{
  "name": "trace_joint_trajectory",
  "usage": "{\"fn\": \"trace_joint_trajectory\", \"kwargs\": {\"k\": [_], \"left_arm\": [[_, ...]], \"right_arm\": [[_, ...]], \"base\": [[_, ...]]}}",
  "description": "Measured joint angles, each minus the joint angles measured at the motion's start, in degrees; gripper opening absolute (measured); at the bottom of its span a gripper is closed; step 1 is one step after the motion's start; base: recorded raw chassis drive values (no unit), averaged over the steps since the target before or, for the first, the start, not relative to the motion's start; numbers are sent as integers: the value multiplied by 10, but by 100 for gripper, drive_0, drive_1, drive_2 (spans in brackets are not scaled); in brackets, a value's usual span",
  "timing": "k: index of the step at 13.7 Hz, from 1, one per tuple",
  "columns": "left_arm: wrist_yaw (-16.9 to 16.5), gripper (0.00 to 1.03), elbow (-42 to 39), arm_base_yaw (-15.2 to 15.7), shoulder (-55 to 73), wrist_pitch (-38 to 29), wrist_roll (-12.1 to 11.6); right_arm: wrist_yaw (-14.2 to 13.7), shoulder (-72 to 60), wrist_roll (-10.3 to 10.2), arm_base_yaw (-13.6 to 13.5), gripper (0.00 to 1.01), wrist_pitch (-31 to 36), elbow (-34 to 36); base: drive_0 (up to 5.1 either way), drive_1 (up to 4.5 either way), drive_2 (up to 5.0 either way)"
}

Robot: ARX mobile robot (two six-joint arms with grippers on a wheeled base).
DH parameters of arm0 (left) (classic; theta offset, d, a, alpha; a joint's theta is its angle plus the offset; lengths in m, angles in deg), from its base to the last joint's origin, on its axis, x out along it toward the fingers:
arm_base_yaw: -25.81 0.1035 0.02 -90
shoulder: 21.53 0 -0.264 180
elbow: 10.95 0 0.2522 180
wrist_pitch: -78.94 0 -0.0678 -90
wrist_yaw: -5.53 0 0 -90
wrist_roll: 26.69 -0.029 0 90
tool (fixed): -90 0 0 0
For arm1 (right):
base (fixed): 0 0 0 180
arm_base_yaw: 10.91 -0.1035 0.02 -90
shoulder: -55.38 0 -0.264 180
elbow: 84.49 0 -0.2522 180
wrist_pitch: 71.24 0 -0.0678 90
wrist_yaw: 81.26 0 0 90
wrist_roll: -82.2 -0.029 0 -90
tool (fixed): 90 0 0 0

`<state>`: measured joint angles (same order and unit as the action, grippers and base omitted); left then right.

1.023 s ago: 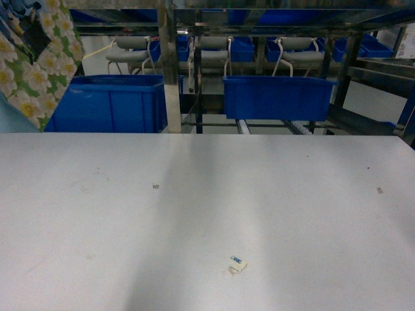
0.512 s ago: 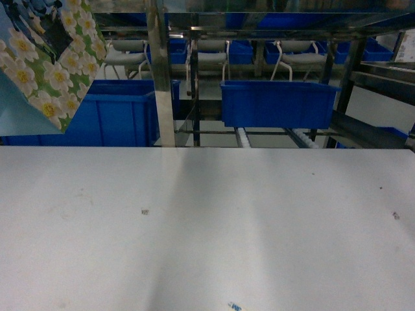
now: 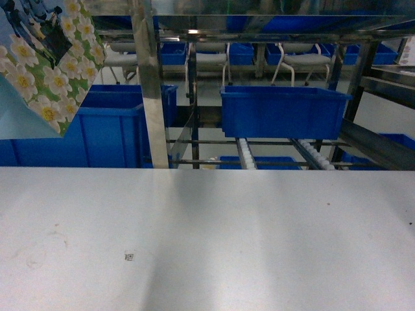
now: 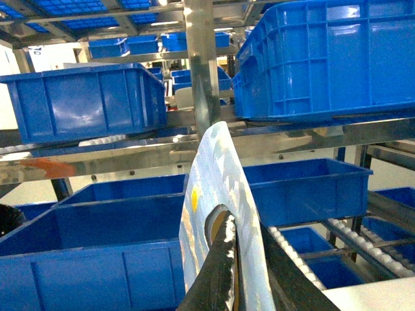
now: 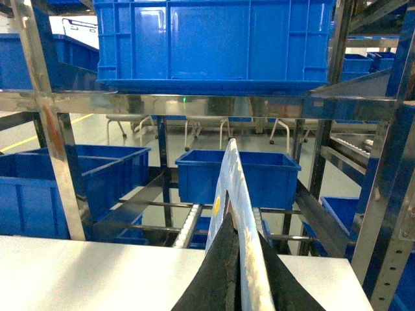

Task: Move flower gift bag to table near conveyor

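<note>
The flower gift bag point(image 3: 39, 71), daisies on green with a pale blue side, hangs at the head view's upper left, above the blue bins and the white table point(image 3: 259, 246). In the left wrist view my left gripper point(image 4: 241, 259) is shut on the bag's edge point(image 4: 214, 168), one black finger through its handle hole. My right gripper point(image 5: 238, 259) is shut on a like pale blue bag edge point(image 5: 230, 175) over the table's far edge point(image 5: 97, 272); it is out of the head view. The conveyor's roller rows point(image 3: 245, 152) slope just behind the table.
A steel rack post point(image 3: 146, 97) stands at the table's far edge. Blue bins sit on the rack at left point(image 3: 110, 123) and centre point(image 3: 282, 110). A tiny black square mark point(image 3: 129, 257) lies on the table. The rack's right upright point(image 5: 389, 214) is close by.
The head view has closed in on the rack: the table's far edge sank in the picture and the small label slid out at the bottom. The bag stays held at upper left.
</note>
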<state>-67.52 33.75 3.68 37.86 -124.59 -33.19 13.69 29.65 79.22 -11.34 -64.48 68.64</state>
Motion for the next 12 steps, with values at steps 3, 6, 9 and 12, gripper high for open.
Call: {"fn": "trace_joint_trajectory", "kwargs": {"k": [3, 6, 9, 12], "left_arm": [[0, 3, 0, 0, -1, 0, 0], [0, 3, 0, 0, -1, 0, 0], [0, 3, 0, 0, -1, 0, 0], [0, 3, 0, 0, -1, 0, 0]], "right_arm": [[0, 0, 0, 0, 2, 0, 0], [0, 0, 0, 0, 2, 0, 0], [0, 0, 0, 0, 2, 0, 0], [78, -169, 14, 29, 2, 217, 54]], "base": [[0, 0, 0], [0, 0, 0], [0, 0, 0], [0, 0, 0]]}}
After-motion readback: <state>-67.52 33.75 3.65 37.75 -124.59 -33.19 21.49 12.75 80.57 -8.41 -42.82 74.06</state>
